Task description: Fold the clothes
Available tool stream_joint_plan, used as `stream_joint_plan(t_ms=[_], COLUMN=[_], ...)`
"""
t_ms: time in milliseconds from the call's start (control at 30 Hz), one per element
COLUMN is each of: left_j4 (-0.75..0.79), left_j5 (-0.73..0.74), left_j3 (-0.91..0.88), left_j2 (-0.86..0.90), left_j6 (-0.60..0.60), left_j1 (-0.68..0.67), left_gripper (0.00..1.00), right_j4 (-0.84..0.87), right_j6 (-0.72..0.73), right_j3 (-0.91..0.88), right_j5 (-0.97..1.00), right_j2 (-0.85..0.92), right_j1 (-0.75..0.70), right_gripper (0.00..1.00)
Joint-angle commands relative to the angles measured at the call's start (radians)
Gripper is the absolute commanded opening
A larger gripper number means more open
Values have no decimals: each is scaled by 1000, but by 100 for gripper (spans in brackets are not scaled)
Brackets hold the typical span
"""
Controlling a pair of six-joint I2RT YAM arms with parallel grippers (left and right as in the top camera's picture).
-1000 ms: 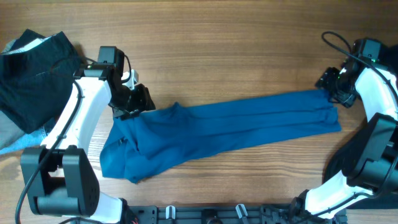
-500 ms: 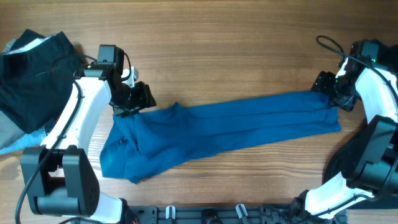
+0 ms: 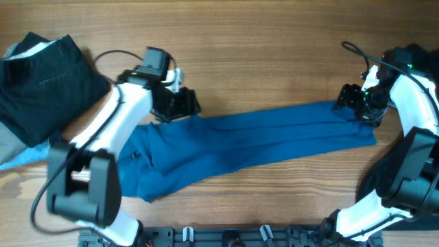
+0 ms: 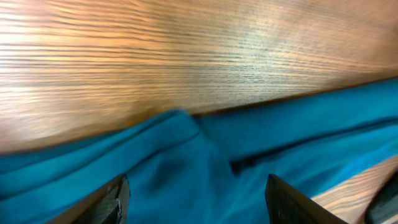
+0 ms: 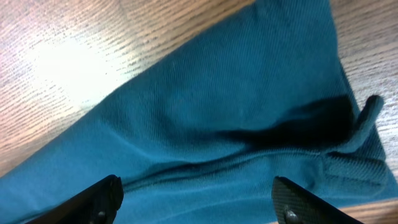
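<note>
Between the parted, empty left jaws: a rumpled edge of the long royal-blue soft fabric shirt (image 4: 205, 180). Under the right jaws, likewise parted and gripping nothing: its flatter far end. Stretched from one pair of jaws to the other across the brown wooden bench (image 3: 260, 55). Judged light, limp, prone to bunch and slide; best pinched through all layers at the edges directly below each pair. Well outboard of the left jaws: a heaped black fabric garment (image 3: 41, 82).
</note>
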Motion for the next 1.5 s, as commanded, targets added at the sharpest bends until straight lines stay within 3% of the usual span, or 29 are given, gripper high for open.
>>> stream_joint_plan(t_ms=[0,167,200,333,367,433,733,833,900,1033,1467], left_j4=[59,89,88,89,87,77,-98,-173,-255,-410,-705], left_j5=[46,49,48,42,36,21,-152,-114,2,225,-5], left_j3=[-8,-8,-8,-8,-5,2,204,294,344,353,353], left_j2=[106,172,181,184,183,183,142,134,132,131,131], left_j6=[-63,-71,-74,-74,-74,-74,25,24,24,24,25], left_j1=[-52,-108,-116,-128,-125,-111,40,76,81,38,-219], left_gripper=[70,67,63,29,17,5,4,4,4,4,4], right_j4=[-15,-19,-19,-19,-19,-19,-20,-20,-24,-42,-65], right_j6=[-21,-21,-21,-21,-21,-21,-21,-19,-10,35,34], right_j3=[8,8,8,8,8,8,8,8,8,8,8], right_j5=[-8,-5,-5,-1,-1,-1,-1,18,87,183,184], right_j2=[-16,-16,-16,-16,-16,-16,-16,-16,-16,-16,-16], right_j1=[4,4,4,4,4,4,4,4,4,4,-2], right_gripper=[81,81,81,81,81,82,82,81,81,81,83])
